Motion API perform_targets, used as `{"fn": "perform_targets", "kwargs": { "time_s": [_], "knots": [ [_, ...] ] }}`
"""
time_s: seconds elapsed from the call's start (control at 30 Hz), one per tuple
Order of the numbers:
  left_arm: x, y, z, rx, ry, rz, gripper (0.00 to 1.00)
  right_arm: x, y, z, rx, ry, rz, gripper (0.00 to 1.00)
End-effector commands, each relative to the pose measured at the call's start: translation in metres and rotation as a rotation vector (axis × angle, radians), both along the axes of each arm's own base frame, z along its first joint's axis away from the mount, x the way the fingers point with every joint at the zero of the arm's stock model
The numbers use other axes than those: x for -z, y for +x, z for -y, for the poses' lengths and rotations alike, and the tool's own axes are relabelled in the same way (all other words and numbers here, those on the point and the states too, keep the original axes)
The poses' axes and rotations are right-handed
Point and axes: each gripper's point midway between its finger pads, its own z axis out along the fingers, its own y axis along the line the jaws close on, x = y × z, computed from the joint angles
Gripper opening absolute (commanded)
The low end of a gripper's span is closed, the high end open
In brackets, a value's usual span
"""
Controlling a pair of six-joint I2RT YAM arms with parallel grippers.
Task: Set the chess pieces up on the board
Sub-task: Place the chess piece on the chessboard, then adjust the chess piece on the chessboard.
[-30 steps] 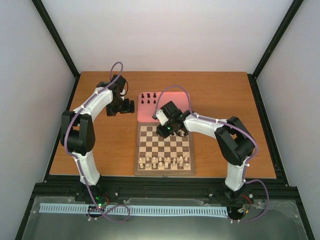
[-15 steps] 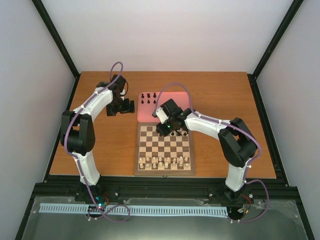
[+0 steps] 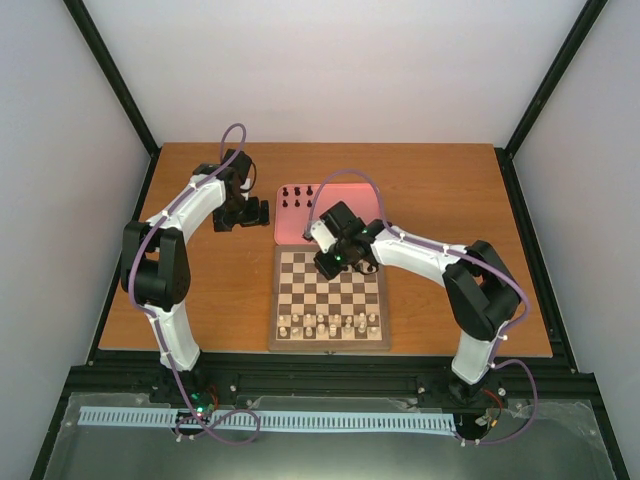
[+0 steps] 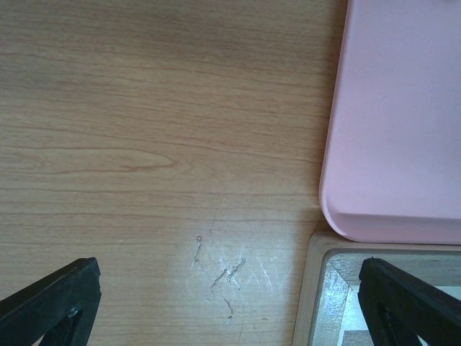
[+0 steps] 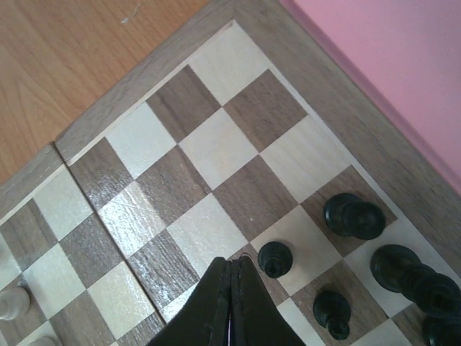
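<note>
The chequered board [image 3: 330,290] lies at the table's middle; its far left corner shows in the left wrist view [image 4: 325,288]. Black chess pieces stand along its far edge: a pawn [image 5: 274,258], a second pawn [image 5: 328,310] and taller pieces [image 5: 353,215]. Several more black pieces [image 3: 298,195] stand on the pink tray [image 3: 345,215]. My right gripper [image 5: 232,264] hovers over the board's far rows, shut on nothing, its tips just left of the first pawn. Left of the tray, my left gripper [image 4: 230,303] is open over bare wood, fingers [image 4: 54,303] wide apart.
Cream pieces [image 3: 330,322] fill the board's near rows, and one shows in the right wrist view [image 5: 9,306]. The pink tray [image 4: 396,130] touches the board's far edge. Black frame posts and white walls enclose the wooden table [image 3: 440,190].
The right wrist has shifted slightly over the board's far rows. The left arm has stayed still and open.
</note>
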Motion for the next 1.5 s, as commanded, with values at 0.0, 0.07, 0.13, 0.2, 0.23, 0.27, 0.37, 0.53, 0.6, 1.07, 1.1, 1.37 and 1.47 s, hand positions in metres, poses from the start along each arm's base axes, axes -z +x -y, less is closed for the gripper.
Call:
{"fn": "perform_targets", "kwargs": {
  "time_s": [0.0,0.07,0.13,0.2,0.23,0.27,0.37,0.53,0.6,1.07,1.1,1.37,1.47],
  "knots": [
    [-0.007,0.001,0.001,0.007,-0.010,0.026,1.00,-0.011,-0.014,-0.004,-0.040,0.021,0.000,0.03],
    [-0.006,0.001,0.001,0.006,-0.008,0.024,1.00,-0.007,-0.017,-0.004,-0.045,0.015,-0.009,0.03],
    [-0.006,0.000,0.001,0.006,-0.008,0.024,1.00,-0.004,-0.020,-0.005,-0.046,0.015,-0.024,0.03],
    [-0.006,0.001,0.001,0.006,-0.008,0.025,1.00,0.002,-0.023,-0.004,-0.043,0.008,-0.045,0.03],
    [-0.006,0.001,0.001,0.005,-0.007,0.026,1.00,0.005,-0.024,-0.003,-0.042,0.004,-0.053,0.03],
    [-0.006,0.001,0.001,0.005,-0.007,0.025,1.00,0.008,-0.024,-0.002,-0.039,-0.002,-0.058,0.03],
    [-0.006,0.001,0.000,0.004,-0.004,0.027,0.99,0.015,-0.026,0.000,-0.035,-0.018,-0.073,0.03],
    [-0.005,0.000,0.000,0.006,-0.003,0.023,1.00,0.024,-0.024,0.000,-0.033,-0.043,-0.090,0.03],
    [-0.005,0.001,0.001,0.006,-0.005,0.022,1.00,0.026,-0.023,-0.001,-0.030,-0.049,-0.094,0.03],
    [-0.002,0.003,0.002,0.007,-0.007,0.015,1.00,0.036,-0.015,-0.003,-0.011,-0.078,-0.098,0.03],
    [-0.002,0.003,0.002,0.007,-0.008,0.017,1.00,0.037,-0.015,-0.002,-0.008,-0.082,-0.097,0.03],
    [-0.001,0.003,0.002,0.008,-0.007,0.015,1.00,0.042,-0.011,-0.003,0.001,-0.098,-0.100,0.03],
    [0.000,0.003,0.002,0.007,-0.009,0.012,1.00,0.043,-0.010,-0.002,0.007,-0.105,-0.098,0.03]
  ]
}}
